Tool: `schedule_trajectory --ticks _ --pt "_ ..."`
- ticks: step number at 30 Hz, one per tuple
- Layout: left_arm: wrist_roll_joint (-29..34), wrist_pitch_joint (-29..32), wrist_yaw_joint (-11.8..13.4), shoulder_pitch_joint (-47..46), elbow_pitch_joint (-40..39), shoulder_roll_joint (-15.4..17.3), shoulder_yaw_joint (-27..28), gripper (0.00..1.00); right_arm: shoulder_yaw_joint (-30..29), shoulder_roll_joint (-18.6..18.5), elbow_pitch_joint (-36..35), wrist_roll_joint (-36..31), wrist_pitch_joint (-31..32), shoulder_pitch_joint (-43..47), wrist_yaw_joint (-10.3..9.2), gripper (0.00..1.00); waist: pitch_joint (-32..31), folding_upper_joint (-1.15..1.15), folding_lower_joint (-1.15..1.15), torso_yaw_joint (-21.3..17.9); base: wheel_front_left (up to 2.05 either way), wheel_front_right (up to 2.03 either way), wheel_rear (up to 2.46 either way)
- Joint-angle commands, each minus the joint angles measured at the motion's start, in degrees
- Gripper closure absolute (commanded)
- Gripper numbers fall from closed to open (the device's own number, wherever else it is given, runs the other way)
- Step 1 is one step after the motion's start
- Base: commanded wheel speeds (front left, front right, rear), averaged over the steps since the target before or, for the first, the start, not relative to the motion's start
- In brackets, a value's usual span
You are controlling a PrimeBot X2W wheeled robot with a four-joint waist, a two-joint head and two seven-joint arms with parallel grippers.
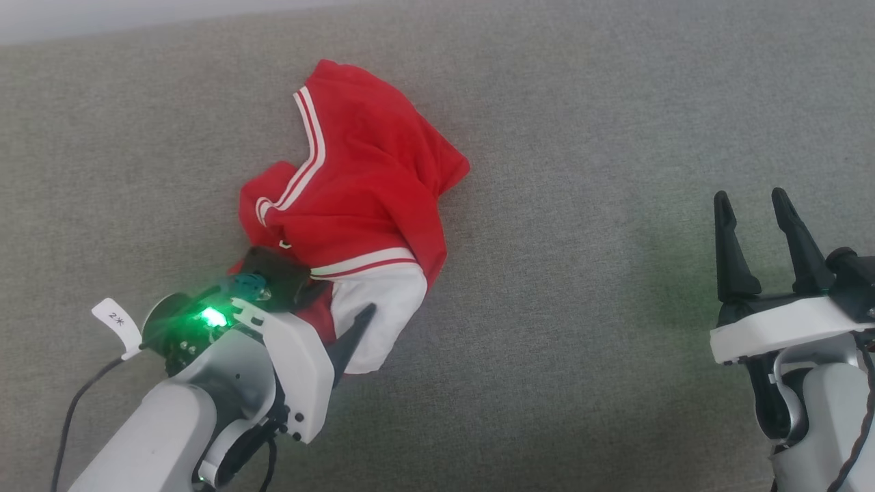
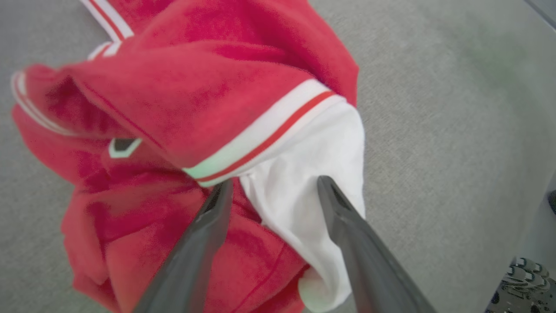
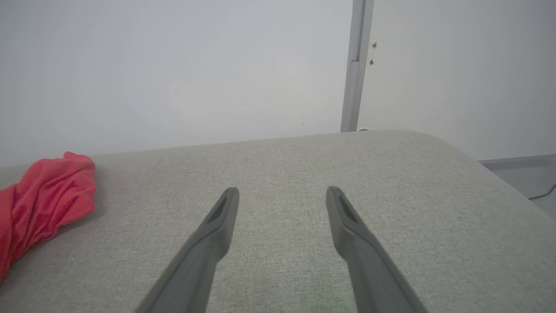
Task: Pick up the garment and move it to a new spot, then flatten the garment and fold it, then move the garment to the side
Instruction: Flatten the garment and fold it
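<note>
There's one mark that can be read: a small white tag (image 1: 116, 320) looped onto the dark cable (image 1: 72, 410) beside the left forearm (image 1: 157, 424). It carries a handwritten "2" followed by a star-like asterisk, in dark ink, sitting slightly askew. Over on the garment (image 1: 369, 184), a sliver of a black-and-white character (image 2: 124, 146) peeks out between the red folds, but too little of it shows to make out which letter it is.
</note>
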Motion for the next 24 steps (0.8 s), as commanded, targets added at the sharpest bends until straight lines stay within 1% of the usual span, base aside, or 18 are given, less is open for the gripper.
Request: schedule_trajectory --ticks 1,6,10,11,12,13,14,15,24 --pt "-0.04 1.68 0.89 -0.53 0.68 0.08 -0.29 0.00 -0.11 0.04 0.20 0.39 -0.61 -0.72 0.01 0.00 0.50 0.00 0.00 -0.35 0.00 0.00 0.00" --pt "0.10 4.11 2.33 -0.36 1.18 0.34 -0.68 0.00 -0.22 -0.12 0.71 0.48 -0.97 -1.05 0.00 0.00 1.04 0.00 0.00 -0.43 0.00 0.00 0.00" --pt "0.07 4.62 2.64 -0.46 0.66 0.40 -0.94 0.00 -0.30 -0.22 1.23 0.33 -1.15 -1.57 0.00 0.00 1.19 0.00 0.00 -0.15 0.00 0.00 0.00" --pt "-0.12 4.68 2.75 -0.49 0.50 0.32 -0.88 0.25 -0.27 -0.24 1.32 0.30 -1.18 -1.65 0.00 0.00 1.22 0.00 0.00 -0.07 0.00 0.00 0.00" --pt "-0.12 4.68 2.75 -0.49 0.50 0.32 -0.88 0.25 -0.27 -0.24 1.32 0.30 -1.18 -1.65 0.00 0.00 1.22 0.00 0.00 -0.07 0.00 0.00 0.00" --pt "0.19 4.82 2.59 -0.65 0.30 0.58 -1.13 0.52 -0.24 -0.26 1.41 0.24 -1.22 -1.66 0.01 0.00 1.24 0.00 0.00 0.01 0.00 0.00 0.00" --pt "0.37 4.77 2.44 -0.73 0.17 0.69 -1.24 0.72 -0.20 -0.24 1.47 0.16 -1.20 -1.68 0.00 0.00 1.25 0.00 0.00 0.09 0.00 0.00 0.00" --pt "0.29 4.92 2.44 -0.67 0.02 0.66 -1.34 0.99 -0.15 -0.21 1.49 0.06 -1.22 -1.70 0.00 0.00 1.27 0.00 0.00 0.17 0.00 0.00 0.00" --pt "-0.31 4.58 1.83 -0.91 -0.69 1.32 -1.39 1.00 -0.18 -0.72 1.66 -0.16 -1.48 -1.75 0.00 0.00 1.03 0.00 0.00 1.06 0.00 0.00 0.00"
